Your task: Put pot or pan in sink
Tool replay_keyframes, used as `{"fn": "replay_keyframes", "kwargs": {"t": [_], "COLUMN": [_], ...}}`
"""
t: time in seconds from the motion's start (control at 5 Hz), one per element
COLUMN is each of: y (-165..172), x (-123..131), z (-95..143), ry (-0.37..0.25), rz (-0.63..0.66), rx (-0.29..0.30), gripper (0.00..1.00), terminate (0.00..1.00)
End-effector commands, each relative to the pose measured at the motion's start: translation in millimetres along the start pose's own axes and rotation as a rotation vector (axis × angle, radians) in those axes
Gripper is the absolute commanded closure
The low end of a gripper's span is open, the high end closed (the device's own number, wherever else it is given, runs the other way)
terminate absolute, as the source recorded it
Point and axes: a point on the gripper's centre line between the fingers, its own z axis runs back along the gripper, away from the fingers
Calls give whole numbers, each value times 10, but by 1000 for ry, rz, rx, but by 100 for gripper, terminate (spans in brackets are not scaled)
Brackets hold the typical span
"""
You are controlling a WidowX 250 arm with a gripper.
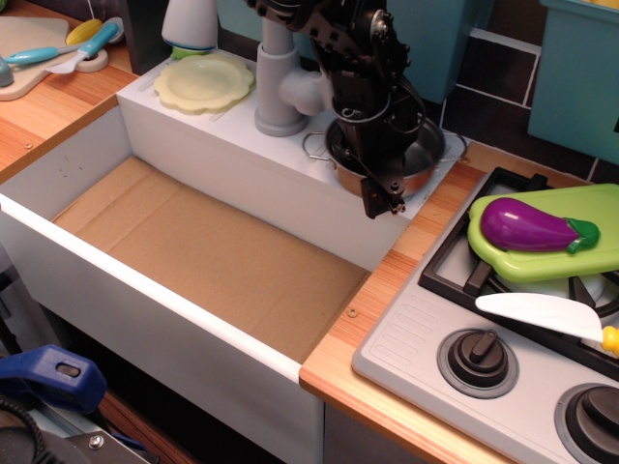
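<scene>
The small shiny steel pot (pixel 423 153) with wire loop handles sits at the back right corner of the sink's white ledge. My black gripper (pixel 375 182) comes down over its near rim, one finger outside the wall and one inside, shut on the rim. The arm hides much of the pot's inside. The sink (pixel 213 253) is the large white-walled basin with a brown cardboard floor, to the left and in front of the pot. Its grey faucet (pixel 280 89) stands just left of my gripper.
A pale yellow plate (pixel 204 81) lies on the ledge left of the faucet. The grey stove top (pixel 426 353) is at the right, with a purple eggplant (pixel 532 225) on a green board (pixel 595 253) and a white knife (pixel 546 314). Utensils lie at the far left.
</scene>
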Motion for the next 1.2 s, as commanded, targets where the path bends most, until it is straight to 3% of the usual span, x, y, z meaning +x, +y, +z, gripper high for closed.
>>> {"fn": "replay_keyframes", "kwargs": {"t": [0.0, 0.2, 0.4, 0.8, 1.0], "y": [-13, -82, -141, -222, -181], "x": [140, 131, -39, -367, -477], "z": [174, 322, 414, 375, 311], "ry": [-21, 55, 82, 103, 88], "rz": [2, 89, 176, 380, 428], "rx": [72, 137, 193, 270, 244], "gripper": [100, 100, 100, 100, 100], "terminate": [0, 0, 0, 0, 0]}}
